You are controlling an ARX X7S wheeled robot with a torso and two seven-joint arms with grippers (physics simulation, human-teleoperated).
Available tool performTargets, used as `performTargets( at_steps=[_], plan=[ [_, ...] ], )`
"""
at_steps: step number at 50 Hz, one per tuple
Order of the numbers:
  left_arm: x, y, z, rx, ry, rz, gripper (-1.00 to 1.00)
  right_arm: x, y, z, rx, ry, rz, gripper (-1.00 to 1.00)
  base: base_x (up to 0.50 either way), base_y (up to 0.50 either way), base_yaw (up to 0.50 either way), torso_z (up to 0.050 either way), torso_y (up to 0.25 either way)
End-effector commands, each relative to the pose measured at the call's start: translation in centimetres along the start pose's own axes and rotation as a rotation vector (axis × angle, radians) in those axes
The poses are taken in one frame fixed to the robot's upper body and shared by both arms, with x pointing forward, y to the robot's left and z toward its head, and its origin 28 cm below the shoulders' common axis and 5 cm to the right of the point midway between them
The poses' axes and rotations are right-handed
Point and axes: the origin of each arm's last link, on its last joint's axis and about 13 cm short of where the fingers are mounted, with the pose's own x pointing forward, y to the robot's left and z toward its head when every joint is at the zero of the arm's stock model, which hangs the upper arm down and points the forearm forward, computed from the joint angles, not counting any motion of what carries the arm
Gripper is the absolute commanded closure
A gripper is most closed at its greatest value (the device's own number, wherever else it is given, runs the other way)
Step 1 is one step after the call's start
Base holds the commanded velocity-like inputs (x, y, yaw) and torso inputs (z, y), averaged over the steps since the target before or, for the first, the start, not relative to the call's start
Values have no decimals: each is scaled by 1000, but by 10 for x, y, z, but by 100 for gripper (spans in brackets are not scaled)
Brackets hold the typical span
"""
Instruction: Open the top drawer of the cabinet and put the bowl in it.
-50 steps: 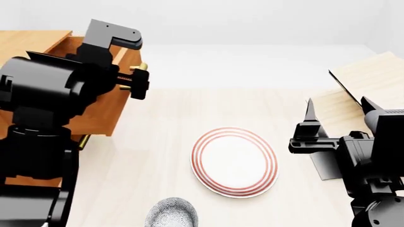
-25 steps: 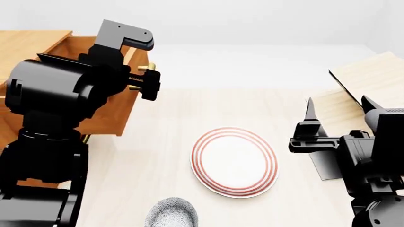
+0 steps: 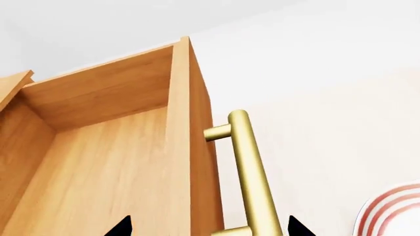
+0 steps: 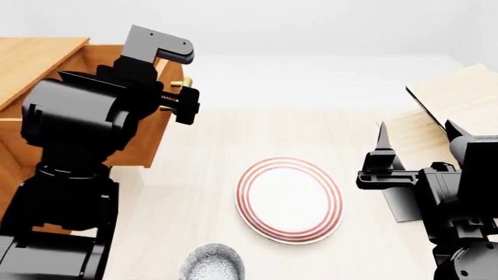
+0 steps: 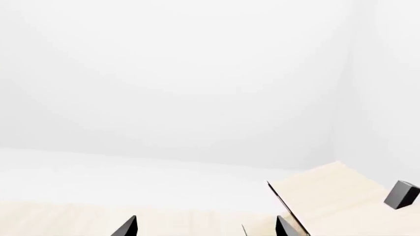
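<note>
At the near edge of the desk (image 4: pixel 195 192), nearest the robot: the bowl (image 4: pixel 211 262), white with blue-grey speckle, only partly in frame. It lies well below and to the right of the left gripper (image 4: pixel 177 100), roughly between the two arms, with the red-ringed plate (image 4: pixel 290 199) just beyond it.

Right gripper (image 4: pixel 383 158): hovers over the desk beside the plate, fingers apart, nothing held; its wrist view shows two black fingertips spread with bare wall and the pale rack (image 5: pixel 328 191) ahead.

Left gripper: at the front of the top drawer (image 3: pixel 111 162), fingers spread to either side of the brass handle (image 3: pixel 248 172), whose long axis runs straight away from the gripper. Whether the fingers touch the bar cannot be told.

Top drawer: pulled out of the cabinet (image 4: pixel 39 55), cavity open and bare, directly ahead of the left gripper.

Judgement: the bowl seems about equally reachable; the left arm must first back off the handle.
</note>
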Motion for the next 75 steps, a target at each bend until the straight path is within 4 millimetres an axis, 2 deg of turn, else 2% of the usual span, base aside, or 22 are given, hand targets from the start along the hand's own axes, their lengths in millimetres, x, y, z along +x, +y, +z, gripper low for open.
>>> performTargets(
  at_steps=[1, 7, 14, 26, 40, 49, 54, 62, 75],
  plan=[
    [12, -45, -28, -12, 124, -297, -100, 0, 0, 0, 0, -2, 0, -100, 0, 0, 0, 0, -10],
    [13, -38, -19, -41, 85, -252, -100, 0, 0, -1, 2, -1, -1, -100, 0, 0, 0, 0, -9],
    [3, -20, 10, -126, -66, -175, -100, -1, -1, 0, 3, -3, -1, -100, 0, 0, 0, 0, -3],
    [-35, 4, 47, -192, -245, -139, -100, -2, 0, 4, 5, -14, 3, -100, 0, 0, 0, 0, 0],
    [-83, 6, 72, -145, -376, -190, -100, -5, -1, 11, 5, -32, 4, -100, 0, 0, 0, 0, 0],
    [-115, -16, 55, -53, -437, -330, -100, -9, -2, 14, 6, -43, 1, -100, 0, 0, 0, 0, 0],
    [-129, -33, 39, -9, -491, -420, -100, -11, -2, 14, 7, -45, 0, -100, 0, 0, 0, 0, 0],
    [-141, -54, 8, 38, -493, -520, -100, -12, -4, 15, 6, -47, -3, -100, 0, 0, 0, 0, 0],
    [-152, -74, -39, 92, -462, -630, -100, -12, -3, 16, 5, -50, -5, -100, 0, 0, 0, 0, 0]
  ],
)
